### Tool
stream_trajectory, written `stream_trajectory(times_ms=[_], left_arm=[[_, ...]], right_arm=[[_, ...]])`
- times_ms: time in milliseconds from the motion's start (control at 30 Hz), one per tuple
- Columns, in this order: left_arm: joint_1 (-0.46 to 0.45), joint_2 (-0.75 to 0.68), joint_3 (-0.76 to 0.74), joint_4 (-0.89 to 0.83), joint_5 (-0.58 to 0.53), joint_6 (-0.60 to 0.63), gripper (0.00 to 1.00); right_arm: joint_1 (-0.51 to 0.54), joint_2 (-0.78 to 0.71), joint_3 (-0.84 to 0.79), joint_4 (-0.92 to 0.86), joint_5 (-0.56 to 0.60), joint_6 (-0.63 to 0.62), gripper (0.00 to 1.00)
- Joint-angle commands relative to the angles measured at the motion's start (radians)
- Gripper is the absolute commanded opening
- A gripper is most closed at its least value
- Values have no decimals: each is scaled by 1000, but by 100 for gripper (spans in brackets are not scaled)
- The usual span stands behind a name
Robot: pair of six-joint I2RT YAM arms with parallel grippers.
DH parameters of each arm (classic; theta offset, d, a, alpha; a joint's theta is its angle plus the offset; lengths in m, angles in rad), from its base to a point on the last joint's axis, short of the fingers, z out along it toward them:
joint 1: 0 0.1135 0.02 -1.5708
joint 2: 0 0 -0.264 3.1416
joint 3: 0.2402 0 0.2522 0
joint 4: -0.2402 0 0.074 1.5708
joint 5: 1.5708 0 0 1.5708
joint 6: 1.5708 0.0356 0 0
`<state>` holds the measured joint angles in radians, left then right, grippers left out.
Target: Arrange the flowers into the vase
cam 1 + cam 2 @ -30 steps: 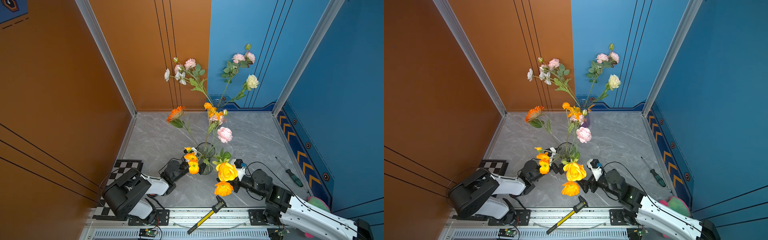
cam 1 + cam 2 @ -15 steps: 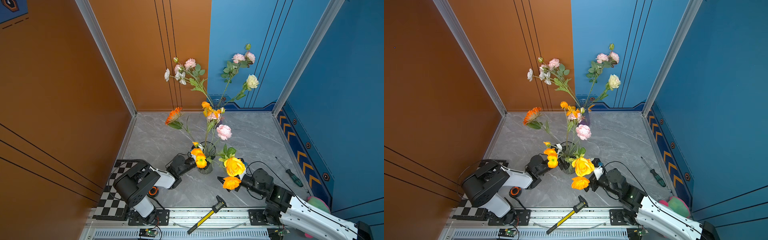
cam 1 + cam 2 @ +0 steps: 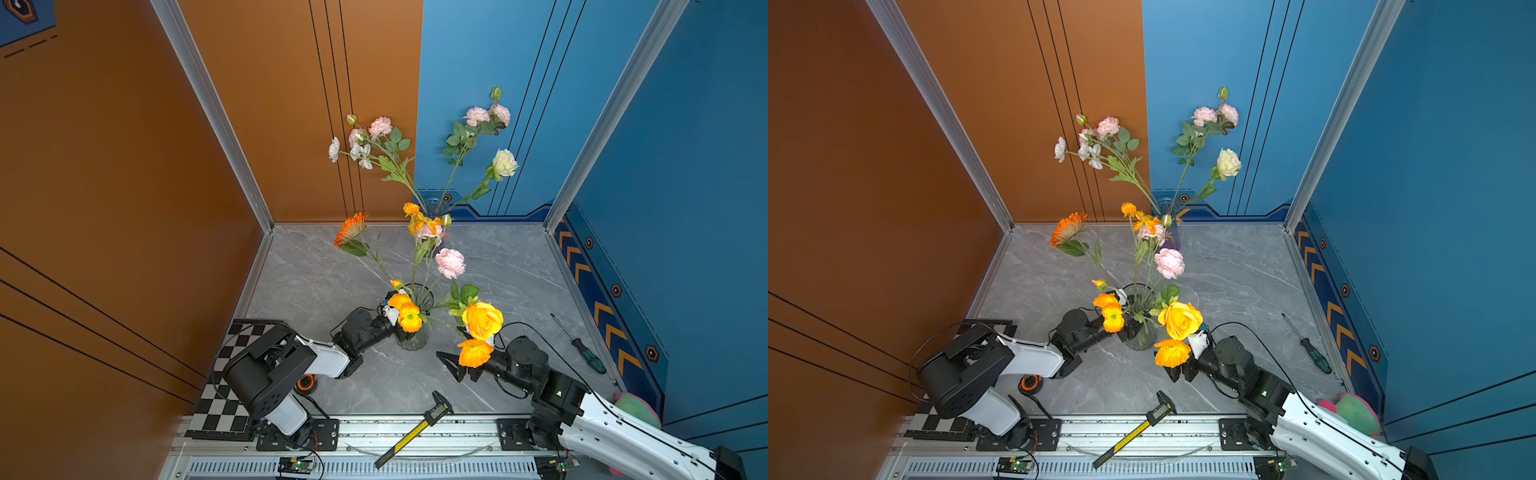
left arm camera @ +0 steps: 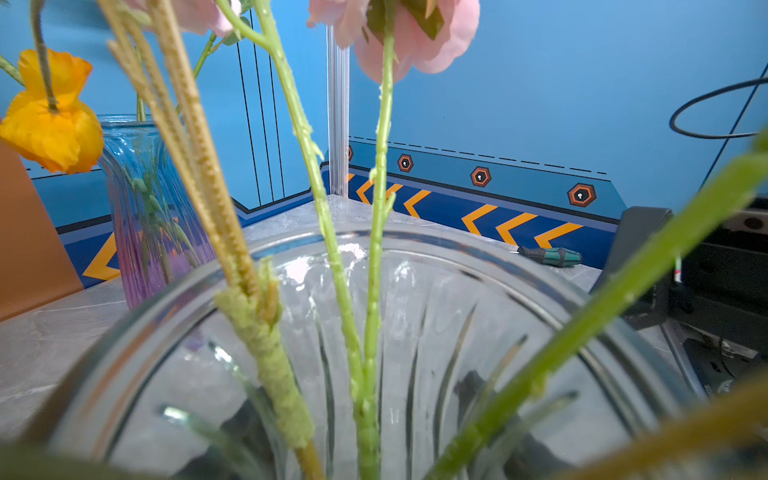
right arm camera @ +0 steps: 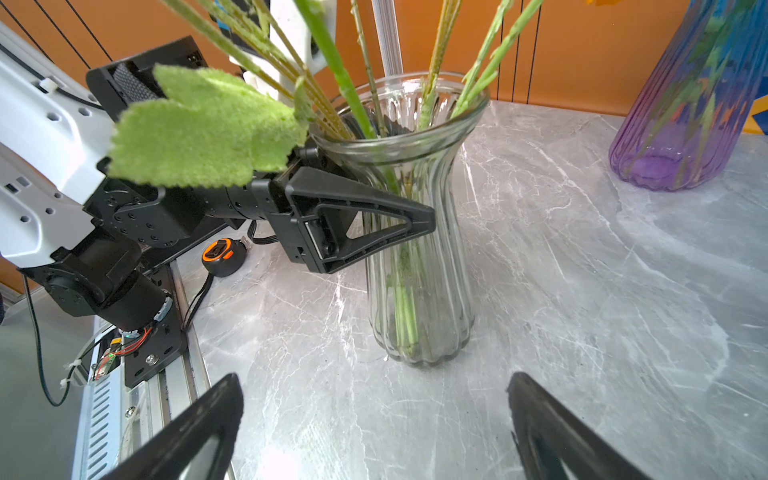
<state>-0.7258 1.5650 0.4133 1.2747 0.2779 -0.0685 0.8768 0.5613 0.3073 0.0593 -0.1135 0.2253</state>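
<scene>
A clear ribbed glass vase [image 3: 414,338] [image 3: 1139,337] [image 5: 419,257] stands mid-floor with the flowers in it: a yellow rose [image 3: 482,320], orange blooms [image 3: 473,352], a pink bloom [image 3: 450,262] and an orange gerbera [image 3: 351,227]. My left gripper [image 3: 404,332] [image 3: 1128,330] clasps the vase's neck. One finger [image 5: 357,224] lies across the front and the other is behind the glass. In the left wrist view the vase rim [image 4: 490,249] fills the frame with stems [image 4: 374,291] inside. My right gripper [image 3: 463,370] [image 5: 370,436] stands open on the vase's right, empty.
A purple-blue vase [image 3: 435,206] [image 5: 685,104] with pink and cream flowers stands by the back wall. A caliper [image 3: 415,432] lies on the front rail, a screwdriver [image 3: 582,349] at the right, an orange tape measure [image 3: 306,382] and checkerboard [image 3: 232,374] at the left.
My left arm has swung in to the vase and its jaws have narrowed around the neck. The yellow and orange blooms have shifted right and back. The right gripper stayed open.
</scene>
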Motion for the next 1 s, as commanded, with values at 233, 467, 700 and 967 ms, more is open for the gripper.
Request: stream_trajectory(times_ms=[233,467,700,967], left_arm=[[16,-186,25,132,-51,-17,42],[82,-338,50,-9,4,-4,42],[213,-505,117,-255,74,20,42],[375,-612,206,-451,70,29,42]], right_arm=[[-7,20,98,-21,-17,63,100],[0,121,167,47,-65,64,100],[4,257,292,53,-119,-34,100],[2,360,394,78,-141,-78,100]])
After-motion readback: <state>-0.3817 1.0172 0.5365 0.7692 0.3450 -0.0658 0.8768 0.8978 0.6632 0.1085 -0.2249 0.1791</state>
